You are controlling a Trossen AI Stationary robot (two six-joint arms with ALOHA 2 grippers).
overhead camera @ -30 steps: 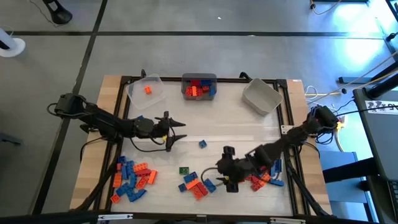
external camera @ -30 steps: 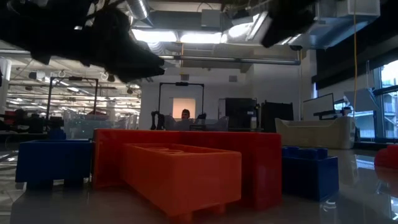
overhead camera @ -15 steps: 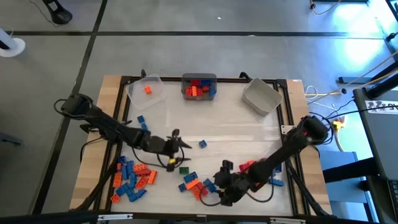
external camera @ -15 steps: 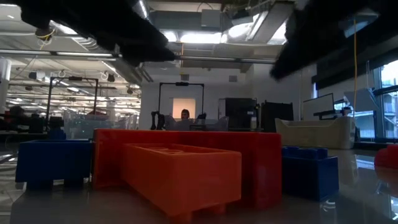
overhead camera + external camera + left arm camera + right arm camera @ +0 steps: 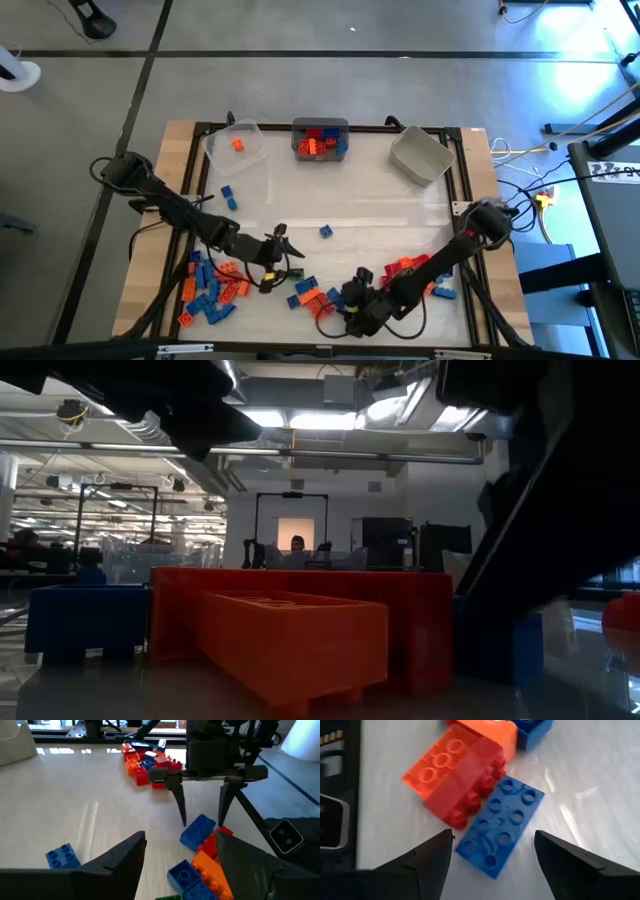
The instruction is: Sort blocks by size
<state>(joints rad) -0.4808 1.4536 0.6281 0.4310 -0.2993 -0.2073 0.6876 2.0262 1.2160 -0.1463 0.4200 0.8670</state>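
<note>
While both end effectors spread, right end effector (image 5: 492,852) straddles glossy studded blue block (image 5: 500,825).

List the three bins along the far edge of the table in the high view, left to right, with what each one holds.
Clear bin with one orange block → dark grey bin with red, orange and blue blocks → light grey bin, no blocks visible inside.

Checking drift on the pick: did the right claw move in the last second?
Yes. In the high view the right claw has dropped toward the table's near edge, away from the grey bin, and now hangs open over the middle bricks.
</note>
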